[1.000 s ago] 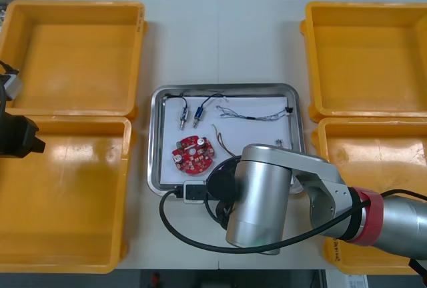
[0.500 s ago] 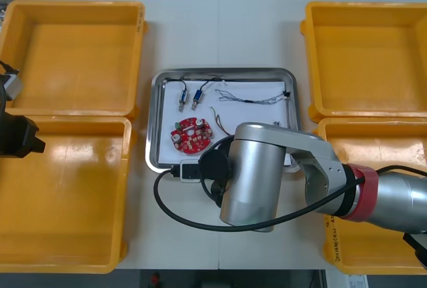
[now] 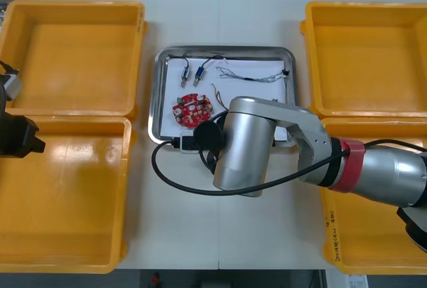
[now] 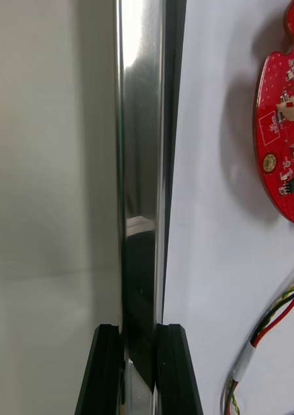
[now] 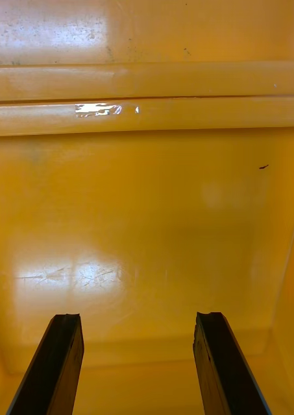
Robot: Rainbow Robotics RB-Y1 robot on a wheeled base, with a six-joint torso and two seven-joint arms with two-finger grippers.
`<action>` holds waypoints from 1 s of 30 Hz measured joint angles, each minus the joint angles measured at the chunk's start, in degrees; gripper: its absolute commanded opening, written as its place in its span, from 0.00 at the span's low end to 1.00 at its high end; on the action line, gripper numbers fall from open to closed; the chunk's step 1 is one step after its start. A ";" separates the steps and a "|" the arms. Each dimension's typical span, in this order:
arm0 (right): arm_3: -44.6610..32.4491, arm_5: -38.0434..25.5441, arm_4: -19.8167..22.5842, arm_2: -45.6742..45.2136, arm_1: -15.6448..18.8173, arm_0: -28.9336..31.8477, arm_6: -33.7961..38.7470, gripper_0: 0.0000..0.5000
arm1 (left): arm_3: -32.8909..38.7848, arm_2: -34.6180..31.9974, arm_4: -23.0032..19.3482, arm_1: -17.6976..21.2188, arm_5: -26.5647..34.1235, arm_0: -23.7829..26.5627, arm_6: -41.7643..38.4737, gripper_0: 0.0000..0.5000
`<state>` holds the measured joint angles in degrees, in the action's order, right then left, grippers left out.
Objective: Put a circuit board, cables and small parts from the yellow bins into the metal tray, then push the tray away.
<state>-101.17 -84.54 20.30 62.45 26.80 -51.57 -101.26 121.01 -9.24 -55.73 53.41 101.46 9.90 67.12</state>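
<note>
While your right gripper [image 4: 139, 331] clamps the near rim of the metal tray [image 4: 140, 130], the tray lies straight beyond it, toward the far edge; your left gripper [image 5: 137, 318] waits open over the near left yellow bin [image 3: 67, 201].

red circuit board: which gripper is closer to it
Right. The right gripper grips the metal tray by its near rim, beside the circuit board; the left gripper hangs open over a yellow bin, far off.

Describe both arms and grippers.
Right arm: thick silver tubes, a red band, a looping black cable. Left arm: black casing. Right gripper and left gripper: two flat black fingers each.
</note>
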 measured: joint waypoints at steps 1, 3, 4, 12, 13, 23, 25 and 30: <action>0.81 0.67 0.00 0.00 -0.14 -0.41 0.00 0.00 | 0.00 0.00 0.00 0.00 0.00 0.00 0.00 1.00; 1.98 1.90 0.00 0.00 -0.34 -1.19 0.00 0.00 | 0.00 0.00 0.00 0.00 0.00 0.00 0.00 1.00; 2.59 2.54 0.00 0.00 -0.45 -1.57 0.00 0.00 | 0.00 0.00 0.00 0.00 0.00 0.00 0.00 1.00; 6.66 6.96 -0.74 0.00 -1.30 -3.76 -0.02 0.00 | 0.00 -0.01 0.01 0.00 0.00 0.00 0.00 1.00; 7.03 7.50 -1.16 0.00 -1.37 -3.91 -0.03 0.00 | 0.00 -0.01 0.01 0.00 0.00 0.00 0.00 1.00; 11.69 12.08 -4.12 0.00 -1.69 -5.78 -0.48 0.00 | 0.01 -0.01 0.01 0.00 0.00 0.00 0.00 1.00; 13.03 13.18 -4.30 0.00 -1.71 -6.45 -0.83 0.00 | 0.01 -0.01 0.01 0.00 0.00 0.00 0.00 1.00; 15.86 15.42 -4.81 0.01 -1.77 -7.91 -0.86 0.00 | 0.01 -0.01 0.01 0.00 0.00 0.00 0.00 1.00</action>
<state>-85.31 -69.11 15.50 62.46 25.03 -59.49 -102.12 121.01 -9.26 -55.72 53.41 101.46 9.90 67.12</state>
